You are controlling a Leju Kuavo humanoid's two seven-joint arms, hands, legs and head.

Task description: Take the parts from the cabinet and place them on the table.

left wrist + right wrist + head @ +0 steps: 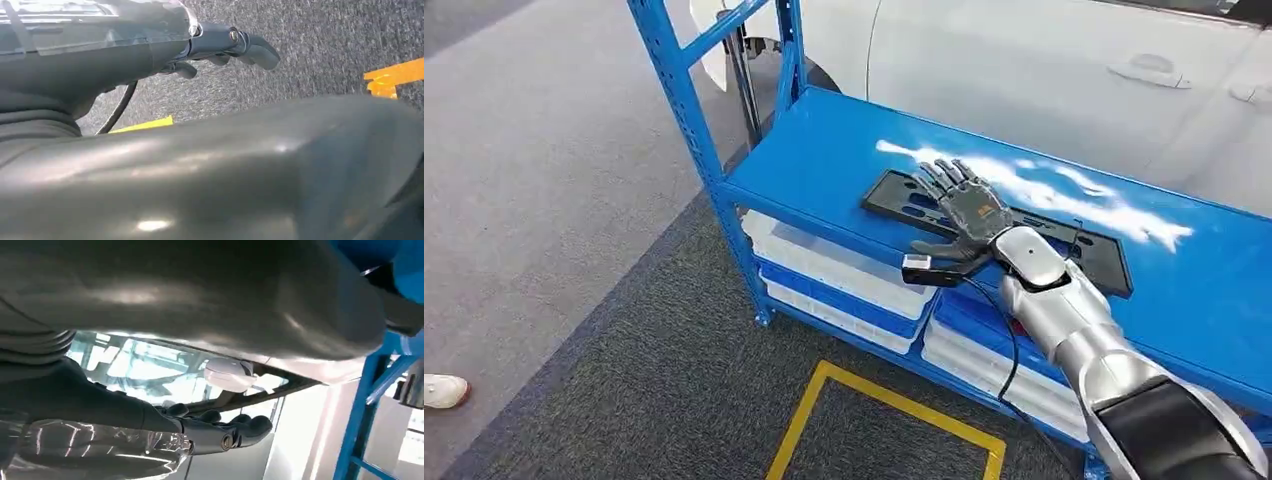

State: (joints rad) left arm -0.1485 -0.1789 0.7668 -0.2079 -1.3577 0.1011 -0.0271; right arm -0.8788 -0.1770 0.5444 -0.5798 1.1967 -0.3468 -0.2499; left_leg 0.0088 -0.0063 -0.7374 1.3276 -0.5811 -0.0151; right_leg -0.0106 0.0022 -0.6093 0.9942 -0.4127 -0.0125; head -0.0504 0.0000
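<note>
Head view: our right hand (965, 207), fingers spread and gripping nothing, hovers over the black part (904, 196) on the blue shelf (824, 140); left wrist view: our left hand (220, 45) hangs open, empty. We judge a flat part may slide beneath the fingers instead of lifting.

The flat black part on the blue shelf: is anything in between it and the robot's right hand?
Nothing visible stands in the way. In the head view the right hand is spread out directly above the flat black plastic part lying on top of the blue metal shelf. I cannot tell if the hand touches it.
</note>
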